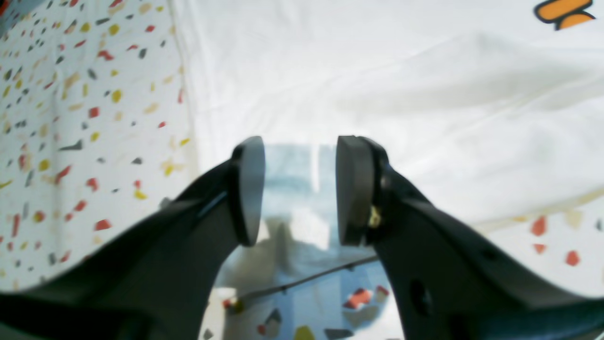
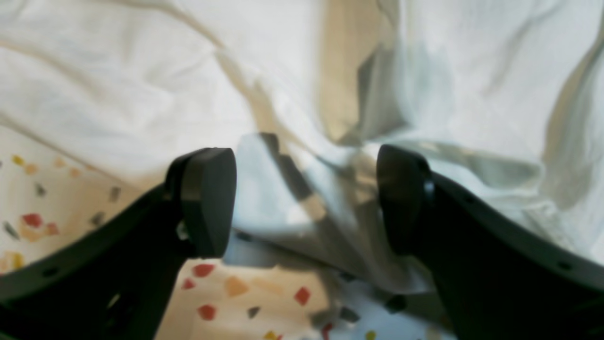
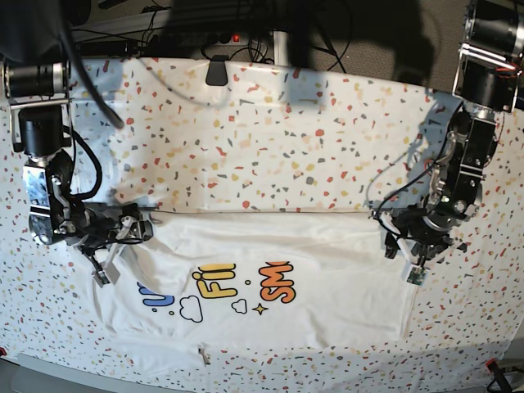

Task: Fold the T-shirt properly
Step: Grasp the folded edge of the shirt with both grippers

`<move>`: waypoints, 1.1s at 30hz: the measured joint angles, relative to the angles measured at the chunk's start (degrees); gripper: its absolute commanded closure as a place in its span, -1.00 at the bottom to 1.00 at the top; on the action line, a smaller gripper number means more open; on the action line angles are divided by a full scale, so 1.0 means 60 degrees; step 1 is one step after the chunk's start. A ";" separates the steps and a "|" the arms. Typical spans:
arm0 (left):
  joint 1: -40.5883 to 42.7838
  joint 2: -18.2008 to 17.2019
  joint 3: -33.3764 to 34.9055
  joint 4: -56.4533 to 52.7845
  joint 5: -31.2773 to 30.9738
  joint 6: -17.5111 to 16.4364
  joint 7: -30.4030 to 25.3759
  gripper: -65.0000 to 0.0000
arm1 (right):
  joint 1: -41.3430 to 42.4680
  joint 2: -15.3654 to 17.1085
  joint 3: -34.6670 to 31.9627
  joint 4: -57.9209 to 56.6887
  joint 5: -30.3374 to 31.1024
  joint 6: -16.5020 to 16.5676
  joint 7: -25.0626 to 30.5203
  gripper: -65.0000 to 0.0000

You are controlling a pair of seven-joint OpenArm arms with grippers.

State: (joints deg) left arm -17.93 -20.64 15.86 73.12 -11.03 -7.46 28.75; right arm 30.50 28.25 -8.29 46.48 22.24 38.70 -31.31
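The counter (image 3: 270, 139) is the largest thing here, covered with a white cloth full of small coloured flecks. On its near half lies the T-shirt (image 3: 270, 254), spread wide with the print side up; the coloured letters, a cloud and a star are visible in the base view. Its far edge runs almost straight from one arm to the other, and the far side is folded over the tops of the letters, so it seems that the first fold is in hand or just finished.

The right claw (image 2: 306, 198) is at the shirt's corner on the left side of the base view. Its jaws stand wide apart, with wrinkled white cloth lying between and below them; I cannot tell if the pads touch the cloth, but they do not pinch it.

The left claw (image 1: 299, 191) is at the opposite corner. Its jaws are also apart, less wide, and nothing is clamped between them; the shirt's edge and the flecked cover are seen beyond the pads.

In my judgement, the next move needs both claws to lower onto the two far corners, close on the cloth together, and carry that edge evenly toward the near side.
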 measured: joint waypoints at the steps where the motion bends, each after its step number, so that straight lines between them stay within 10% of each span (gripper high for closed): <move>1: 0.0000 0.0007 0.0000 -0.0004 0.0000 -0.0004 -0.0004 0.25 | 0.0022 0.0000 0.0000 -0.0153 -0.0168 -0.0011 0.0302 -0.42; 8: -0.0004 0.0080 0.0000 0.0000 0.0000 -0.0022 0.0251 0.25 | 0.0612 -0.0004 0.0000 -0.0419 -0.1967 -0.2765 0.2335 -0.41; 15: 0.0018 0.0062 0.0000 -0.0004 0.0000 -0.0007 0.0342 0.25 | 0.1406 0.0004 0.0007 -0.0415 -0.5005 -0.5829 0.2306 -0.42; 17: 0.0018 0.0058 0.0000 -0.0004 0.0000 -0.0007 0.0346 0.25 | 0.1566 0.0062 0.0011 -0.0415 -0.4492 -0.5588 0.1643 -0.41; 23: 0.0000 0.0058 0.0000 0.0000 0.0004 -0.0007 0.0335 0.25 | 0.1530 0.0022 -0.0011 -0.0248 -0.1158 -0.0397 0.0831 -0.41; 27: 0.0004 0.0047 0.0000 -0.0004 -0.0426 -0.0004 0.0761 0.25 | 0.1581 0.0029 -0.0007 -0.0117 0.0794 -0.0328 -0.0426 -0.41; 33: -0.0062 0.0178 0.0000 -0.0004 -0.0681 0.0004 0.0725 0.25 | 0.0958 0.0047 0.0004 -0.0120 -0.1122 -0.0670 0.0280 -0.41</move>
State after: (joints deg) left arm -18.31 -19.57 15.86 73.10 -15.11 -7.44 33.10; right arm 36.25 28.53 -8.27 45.76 15.51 34.68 -29.63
